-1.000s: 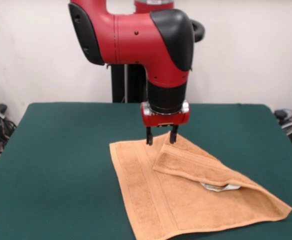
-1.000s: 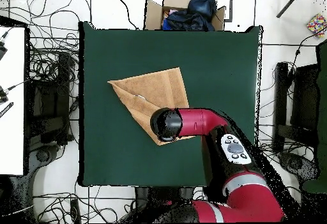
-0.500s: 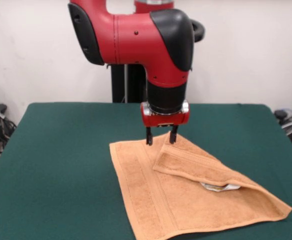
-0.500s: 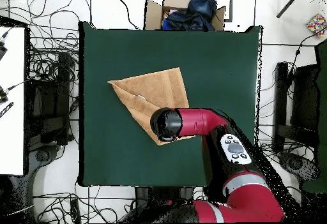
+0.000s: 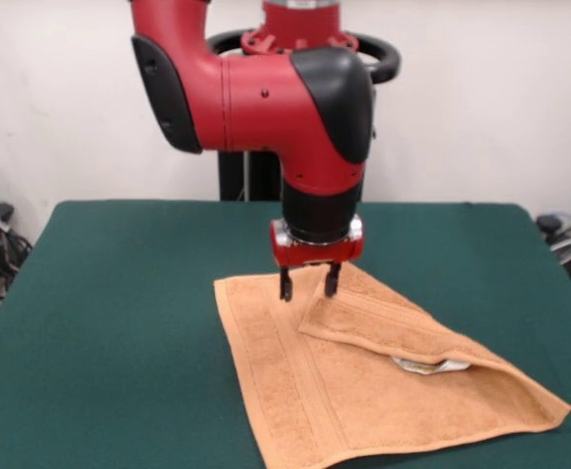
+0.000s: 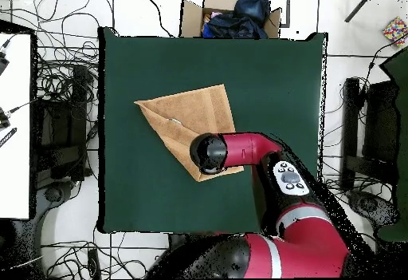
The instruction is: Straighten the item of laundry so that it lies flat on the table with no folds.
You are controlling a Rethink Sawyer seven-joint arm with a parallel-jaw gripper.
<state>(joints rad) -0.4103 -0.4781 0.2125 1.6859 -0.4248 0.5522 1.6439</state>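
The item of laundry (image 5: 364, 391) (image 6: 187, 117) is an orange-tan washcloth on the green table (image 5: 119, 322) (image 6: 271, 85). One corner is folded over onto the cloth as a triangular flap (image 5: 393, 327), and a white tag (image 5: 427, 367) peeks out from under that fold. My gripper (image 5: 308, 288) hangs over the cloth's far edge, at the tip of the folded flap. Its two fingers stand apart with nothing between them. From above, the arm's head (image 6: 209, 153) covers the gripper and one corner of the cloth.
A cardboard box with dark clothing (image 6: 235, 13) sits past the table's far edge in the overhead view. Cables lie on the floor around the table. Green tabletop stretches wide on all sides of the cloth.
The arm has shifted a little, and the gripper has come down and slightly left in the front view, closer to the cloth. The cloth has not moved.
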